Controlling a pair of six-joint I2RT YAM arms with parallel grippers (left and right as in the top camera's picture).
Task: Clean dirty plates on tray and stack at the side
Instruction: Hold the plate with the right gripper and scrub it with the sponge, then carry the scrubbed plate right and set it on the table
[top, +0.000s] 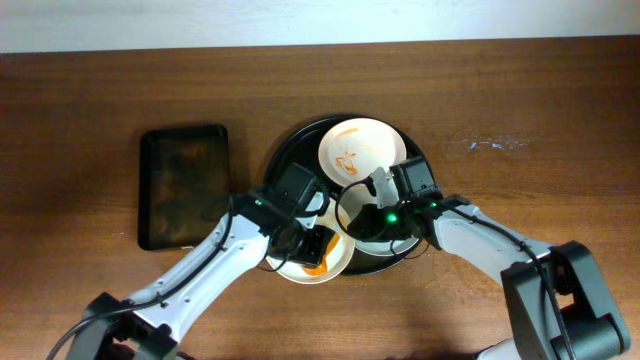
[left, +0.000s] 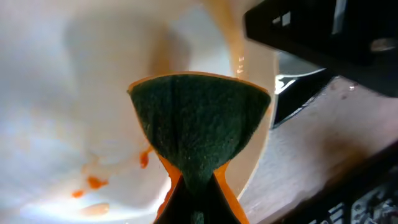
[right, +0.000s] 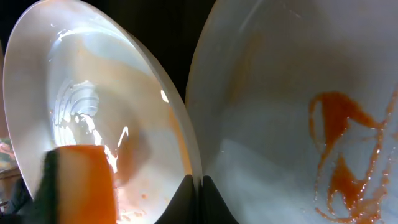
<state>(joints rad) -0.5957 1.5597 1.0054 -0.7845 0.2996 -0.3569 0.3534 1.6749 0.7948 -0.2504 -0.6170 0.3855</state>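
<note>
View from above and from both wrists of my two-arm rig, working over a wooden counter (top: 520, 100). Both arms meet above the round black tray (top: 290, 150) in the middle of the counter.

The left gripper (top: 312, 245) has its jaws clamped on a sponge (left: 199, 124), green scouring side facing the wrist camera and orange foam behind. The sponge is held just above the bowl of a tilted plate (right: 93, 93), which is white, wet-looking and flecked with small orange sauce marks.

The right gripper (right: 199, 193) has its jaws closed thin on that plate's rim. I judge it holds the plate propped at an angle so it cannot slide or spin while the sponge scrubs. The plate's lower edge hangs over the near side of the tray.

A second plate (top: 362, 150) lies flat at the far side of the tray, just beside the tilted one. It carries a bold orange smear, so it has not been wiped. I can make out a third plate under the arms.

A rectangular dark tray (top: 185, 185) sits apart on the left of the counter, with no plate on it. By my reading, wiping is in hand and stacking has not begun.
</note>
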